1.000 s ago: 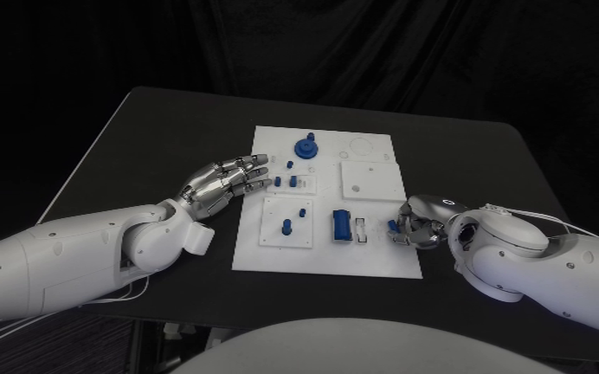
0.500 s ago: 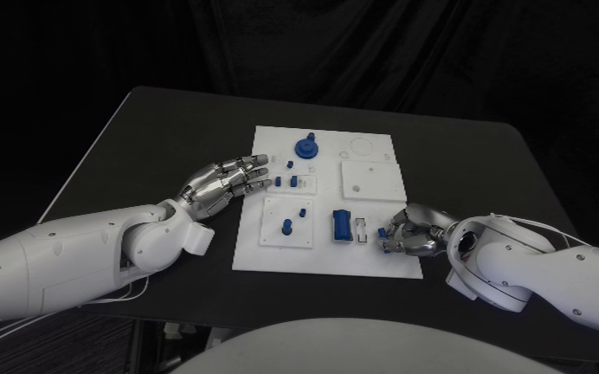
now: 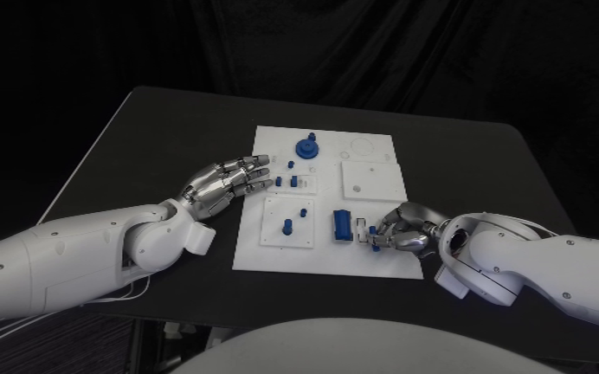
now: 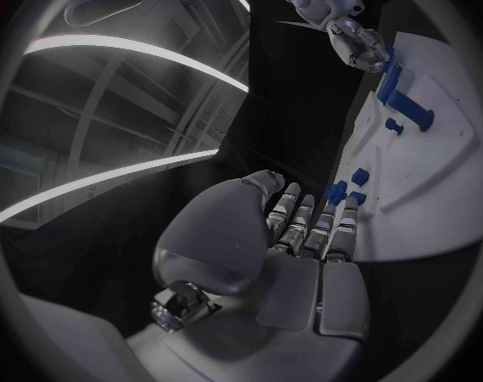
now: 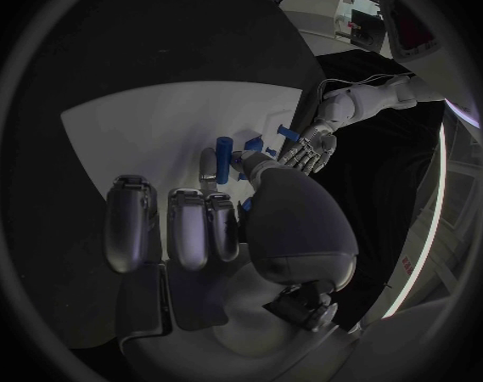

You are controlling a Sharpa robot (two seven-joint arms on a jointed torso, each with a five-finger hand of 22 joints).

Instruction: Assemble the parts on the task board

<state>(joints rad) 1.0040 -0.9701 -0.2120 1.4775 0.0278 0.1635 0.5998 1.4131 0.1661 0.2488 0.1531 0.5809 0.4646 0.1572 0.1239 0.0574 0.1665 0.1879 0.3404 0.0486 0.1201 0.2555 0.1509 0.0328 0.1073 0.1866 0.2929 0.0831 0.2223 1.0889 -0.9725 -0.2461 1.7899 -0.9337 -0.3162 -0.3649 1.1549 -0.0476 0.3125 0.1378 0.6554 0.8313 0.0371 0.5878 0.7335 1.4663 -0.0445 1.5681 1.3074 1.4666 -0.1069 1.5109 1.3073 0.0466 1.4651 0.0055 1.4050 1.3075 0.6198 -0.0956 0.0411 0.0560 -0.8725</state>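
Note:
The white task board lies mid-table. On it stand a blue knob, small blue pegs and an upright blue block. My right hand hovers over the board's near right part, just right of the block and the narrow slot, pinching a small blue part at its fingertips. From the right wrist, the right hand is curled around the small blue part. My left hand is held open at the board's left edge, fingers reaching toward two small blue pieces.
Bare black table surrounds the board, with wide room at the back and on both sides. In the left wrist view the left hand points at the small pieces, and the right hand is beyond the blue block.
My right hand has slid left from the board's right edge onto the board, toward the slot and blue block, carrying the small blue part. The left hand has stayed put.

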